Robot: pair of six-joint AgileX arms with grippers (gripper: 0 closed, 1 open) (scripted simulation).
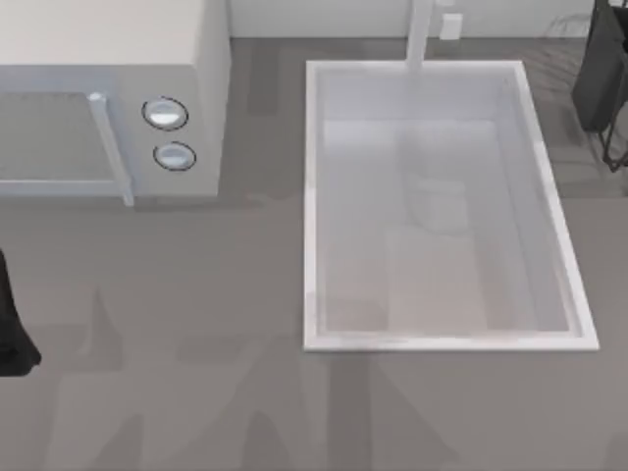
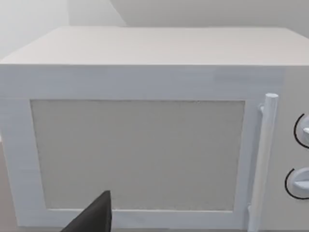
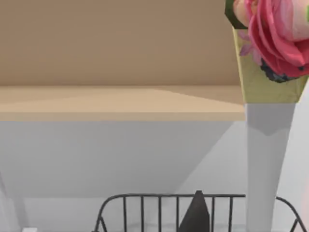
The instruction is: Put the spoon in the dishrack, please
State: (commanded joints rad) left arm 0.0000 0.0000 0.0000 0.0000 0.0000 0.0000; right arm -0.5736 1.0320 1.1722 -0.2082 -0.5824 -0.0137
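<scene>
The right gripper [image 1: 601,78] is hanging at about 2 o'clock on the table [image 1: 196,392], just past the far right corner of the sink [image 1: 312,196], and it is hovering over the thin dark wires of the dishrack [image 1: 616,147]. From the right wrist, a vase of flowers is standing upright very near the camera, its white body running straight and its red-pink flowers sitting at the top. The vase is standing just beside the dark tip of the right gripper [image 3: 197,215], apart from it, and the curved bars of the dishrack [image 3: 159,208] are showing behind both. Whether this gripper is clamping the spoon or standing free of it I cannot tell. The left gripper [image 1: 12,334] is waiting at about 8 o'clock by the table's left edge, facing the door of the microwave [image 2: 140,154]; its grip I cannot tell either.
</scene>
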